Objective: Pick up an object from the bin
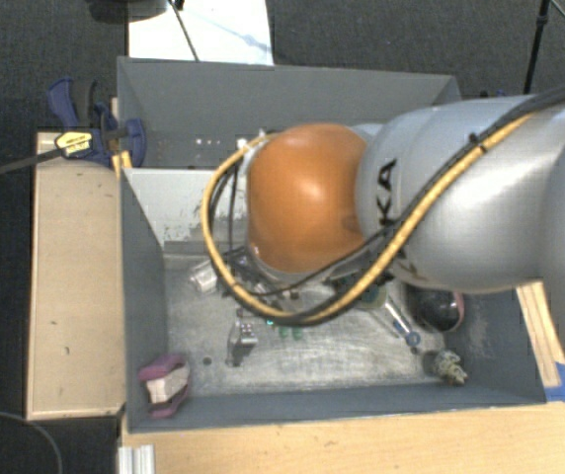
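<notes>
Orange wrist cover (302, 200) over the bin (146, 265) middle hides the gripper, its grip cannot be told | purple-pink lump (164, 383) in near-left corner | dark round thing (439, 310) at right, half under arm (500, 196).

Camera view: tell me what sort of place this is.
Probably a robotics lab picking cell: a KUKA arm reaches into a grey metal bin holding small loose things, like a purple lump.
</notes>
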Robot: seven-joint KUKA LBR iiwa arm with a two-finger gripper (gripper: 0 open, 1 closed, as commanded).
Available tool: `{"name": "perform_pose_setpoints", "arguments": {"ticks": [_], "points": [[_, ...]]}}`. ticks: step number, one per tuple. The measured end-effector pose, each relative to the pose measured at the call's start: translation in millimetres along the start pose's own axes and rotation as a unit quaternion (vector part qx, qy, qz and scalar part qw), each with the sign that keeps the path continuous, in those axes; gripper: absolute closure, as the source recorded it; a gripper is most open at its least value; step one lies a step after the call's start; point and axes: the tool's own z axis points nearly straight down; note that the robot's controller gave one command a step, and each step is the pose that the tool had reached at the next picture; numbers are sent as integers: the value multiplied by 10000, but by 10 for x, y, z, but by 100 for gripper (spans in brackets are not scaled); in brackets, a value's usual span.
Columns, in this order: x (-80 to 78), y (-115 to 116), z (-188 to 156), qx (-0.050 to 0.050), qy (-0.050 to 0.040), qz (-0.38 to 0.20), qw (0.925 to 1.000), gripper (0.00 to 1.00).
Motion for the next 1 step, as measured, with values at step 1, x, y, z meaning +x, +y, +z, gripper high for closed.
{"name": "perform_pose_setpoints", "arguments": {"ticks": [1], "points": [[-179, 400, 1293, 5, -7, -1257, 9921, 0]]}}
